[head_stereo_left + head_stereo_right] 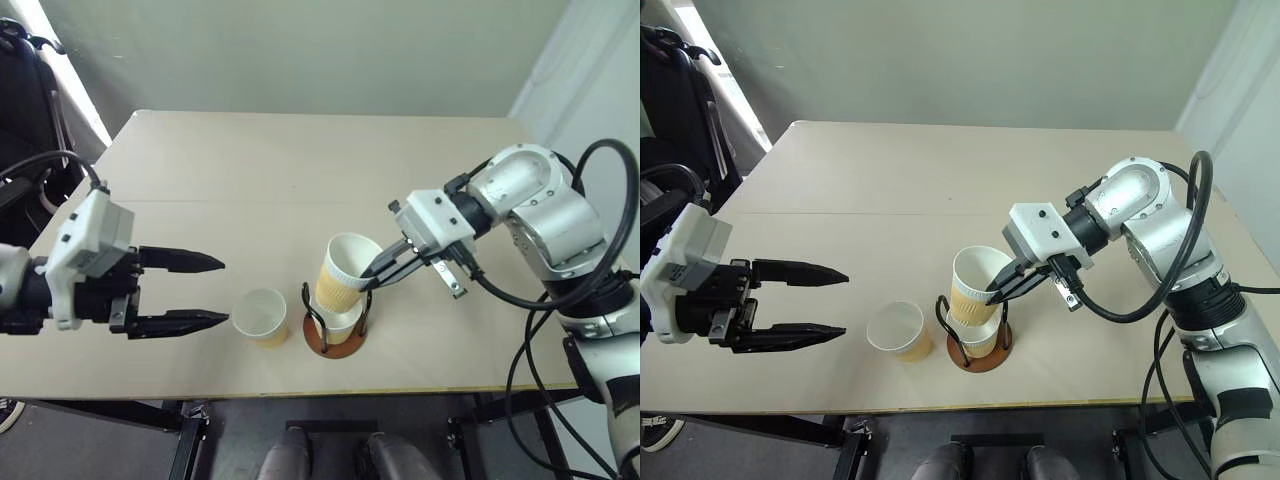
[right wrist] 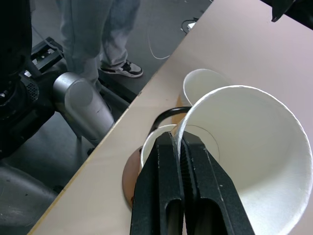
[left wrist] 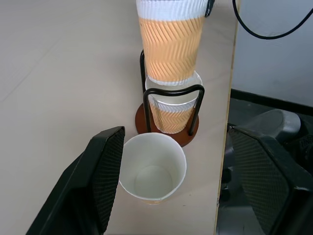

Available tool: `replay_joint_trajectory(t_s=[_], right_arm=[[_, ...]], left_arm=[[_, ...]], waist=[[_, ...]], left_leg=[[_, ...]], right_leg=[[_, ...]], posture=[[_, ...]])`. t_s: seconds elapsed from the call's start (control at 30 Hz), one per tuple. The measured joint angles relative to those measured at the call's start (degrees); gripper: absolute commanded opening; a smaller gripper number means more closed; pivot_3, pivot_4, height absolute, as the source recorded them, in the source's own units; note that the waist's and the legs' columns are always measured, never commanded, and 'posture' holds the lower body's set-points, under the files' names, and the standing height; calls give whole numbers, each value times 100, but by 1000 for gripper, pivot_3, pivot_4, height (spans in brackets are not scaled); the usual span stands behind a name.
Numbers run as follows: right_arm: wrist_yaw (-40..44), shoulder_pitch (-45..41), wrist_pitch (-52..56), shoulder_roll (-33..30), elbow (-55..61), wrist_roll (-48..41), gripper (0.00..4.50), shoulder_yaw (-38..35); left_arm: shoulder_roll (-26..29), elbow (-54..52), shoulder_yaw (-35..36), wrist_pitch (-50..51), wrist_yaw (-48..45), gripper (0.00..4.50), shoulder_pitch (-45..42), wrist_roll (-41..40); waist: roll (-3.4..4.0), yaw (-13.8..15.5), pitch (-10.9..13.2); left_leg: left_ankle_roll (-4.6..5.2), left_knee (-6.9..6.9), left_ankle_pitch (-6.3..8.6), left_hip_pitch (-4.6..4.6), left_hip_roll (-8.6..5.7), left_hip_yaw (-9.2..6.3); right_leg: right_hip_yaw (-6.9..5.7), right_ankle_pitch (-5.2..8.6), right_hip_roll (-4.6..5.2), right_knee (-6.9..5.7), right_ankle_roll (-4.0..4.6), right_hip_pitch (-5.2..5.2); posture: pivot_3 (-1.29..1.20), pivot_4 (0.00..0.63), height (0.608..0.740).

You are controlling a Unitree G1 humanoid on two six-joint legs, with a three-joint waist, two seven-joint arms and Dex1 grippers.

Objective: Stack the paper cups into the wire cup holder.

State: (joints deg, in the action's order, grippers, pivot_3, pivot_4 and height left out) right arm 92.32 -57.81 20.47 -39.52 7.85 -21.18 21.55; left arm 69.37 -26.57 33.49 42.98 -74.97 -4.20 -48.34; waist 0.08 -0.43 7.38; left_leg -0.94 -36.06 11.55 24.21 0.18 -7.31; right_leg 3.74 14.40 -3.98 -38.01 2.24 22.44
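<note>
While the wire cup holder point(image 1: 335, 325) sits near the front edge of the table point(image 1: 300, 170), at about 6 o'clock from the table's centre, we see one paper cup point(image 1: 340, 326) already seated upright inside its black loops on the reddish-brown base. Second cup point(image 1: 345, 273) sits just above it, bottom end entering the seated cup's mouth, tilted with its rim leaning toward 1 o'clock. Our right gripper point(image 1: 372, 272) comes in from 3 o'clock, and its two black fingers point(image 2: 171, 196) are pressed together on that cup's rim wall, one finger inside the mouth, one outside. In the right wrist view the seated cup's rim and the holder's base show just below the held cup. Third cup point(image 1: 261, 317) stands upright on the table just beside the holder, at its 9 o'clock, mouth up, apart from the wires as far as we can tell. Our left gripper point(image 1: 200, 292) hovers at 9 o'clock of that loose cup, fingers spread wide, tips pointing at it, not touching it. Left wrist view puts the loose cup between the two fingers' lines and beyond their tips. A person's legs and a shoe point(image 2: 128, 68) show on the floor past the table edge in the right wrist view.
</note>
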Motion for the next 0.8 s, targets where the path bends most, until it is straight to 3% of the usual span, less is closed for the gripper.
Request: replay_joint_trajectory(t_s=[0.2,0.23,0.3,0.67,0.8], right_arm=[[-16,74,-150,62,5,248,31,148],[-15,86,-172,73,2,295,199,174],[-16,89,-221,78,-11,359,569,176],[-194,110,-82,38,-43,472,4417,131],[-475,240,579,-446,-310,34,4468,-767]], left_arm=[[0,-4,5,-2,2,3646,33,1],[0,-3,4,-5,1,3646,33,2],[0,2,4,-13,-3,3646,32,4],[156,60,-277,-215,-258,3646,29,212],[336,137,-858,-566,-476,3646,-84,570]], waist=[[0,-1,0],[0,0,0],[0,1,0],[0,3,0],[-2,80,-1]], left_leg=[[-1,-1,-3,-8,1,0],[-2,-1,-3,-7,1,-1],[-1,0,-2,-7,0,-1],[-2,-1,-2,-6,0,-1],[-2,-3,-1,3,-3,-4]], right_leg=[[0,-1,0,-5,3,-3],[-1,-1,0,-5,3,-3],[0,-1,0,-4,3,-3],[0,-1,0,-4,4,-3],[1,-1,2,1,5,0]], posture=[[0,150,740],[0,150,740],[0,150,740],[0,150,740],[0,150,740]])
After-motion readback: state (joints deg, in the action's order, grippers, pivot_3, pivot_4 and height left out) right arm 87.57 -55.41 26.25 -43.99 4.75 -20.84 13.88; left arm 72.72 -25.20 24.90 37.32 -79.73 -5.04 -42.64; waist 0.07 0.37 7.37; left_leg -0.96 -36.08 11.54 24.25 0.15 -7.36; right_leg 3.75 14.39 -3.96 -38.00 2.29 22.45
